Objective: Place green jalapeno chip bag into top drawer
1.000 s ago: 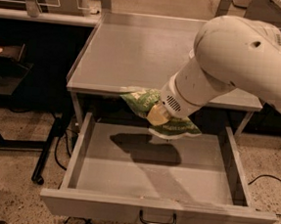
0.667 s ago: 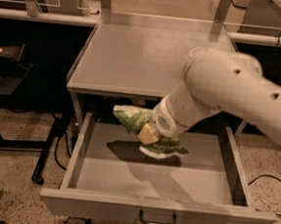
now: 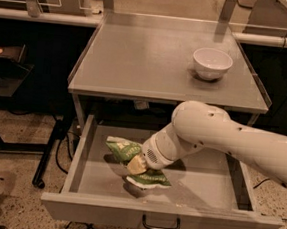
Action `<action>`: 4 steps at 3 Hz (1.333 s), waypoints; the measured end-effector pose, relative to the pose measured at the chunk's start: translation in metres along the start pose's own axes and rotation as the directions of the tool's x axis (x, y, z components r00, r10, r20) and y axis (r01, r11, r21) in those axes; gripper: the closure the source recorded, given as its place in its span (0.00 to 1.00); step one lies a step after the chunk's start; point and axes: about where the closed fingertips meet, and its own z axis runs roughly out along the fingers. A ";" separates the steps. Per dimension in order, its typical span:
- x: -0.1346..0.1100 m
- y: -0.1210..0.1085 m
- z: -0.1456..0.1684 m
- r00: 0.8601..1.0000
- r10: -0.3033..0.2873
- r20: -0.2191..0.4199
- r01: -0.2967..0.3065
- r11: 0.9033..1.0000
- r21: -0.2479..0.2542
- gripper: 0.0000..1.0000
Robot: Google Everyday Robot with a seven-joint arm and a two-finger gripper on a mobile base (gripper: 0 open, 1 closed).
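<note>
The top drawer (image 3: pixel 80 151) is pulled wide open below the grey table, its dark handle (image 3: pixel 160 223) at the front centre. My gripper (image 3: pixel 136 164) is low inside the drawer at its middle left, at the end of the white arm (image 3: pixel 221 138) that comes in from the right. It is shut on the green jalapeno chip bag (image 3: pixel 123 150), a crinkled green bag whose lower end (image 3: pixel 150 179) rests on or just above the drawer floor.
A white bowl (image 3: pixel 212 63) stands on the table top (image 3: pixel 138 61) at the back right. Dark table legs and cables (image 3: pixel 55 144) are on the floor to the left. More tables stand behind.
The arm has lowered and moved left, carrying the bag from just under the table edge down into the drawer. The bowl has come into sight.
</note>
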 end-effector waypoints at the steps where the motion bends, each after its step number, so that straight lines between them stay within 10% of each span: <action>1: 0.000 -0.023 0.024 1.000 0.018 0.006 -0.018 1.000 -0.016 1.00; 3: 0.005 -0.036 0.054 0.999 0.049 0.009 -0.048 0.998 -0.044 1.00; 4: 0.005 -0.036 0.055 0.999 0.051 0.009 -0.050 0.998 -0.046 0.85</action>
